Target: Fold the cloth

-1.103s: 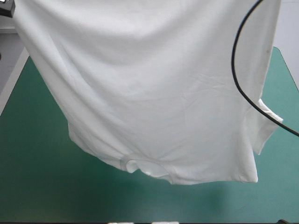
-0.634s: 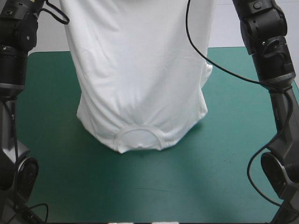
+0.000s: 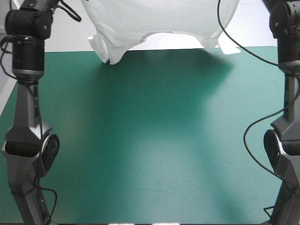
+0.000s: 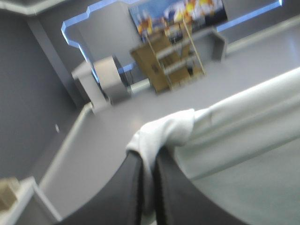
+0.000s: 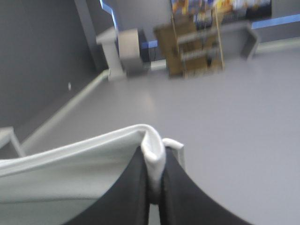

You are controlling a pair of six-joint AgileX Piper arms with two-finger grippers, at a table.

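The left jaws are all but closed, their black fingers (image 4: 133, 187) pinching a bunched fold of the white short-sleeved fabric T-shirt (image 4: 164, 131). The right jaws are pressed nearly together in the same way, a rolled edge of the T-shirt (image 5: 152, 145) squeezed between their tips. From each grip the cloth runs sideways toward the other jaws and drops away beneath them. Under and between the two, the T-shirt (image 3: 159, 18) hangs with its lowest folds over the far edge of the flat teal-green covered desk (image 3: 150, 140).
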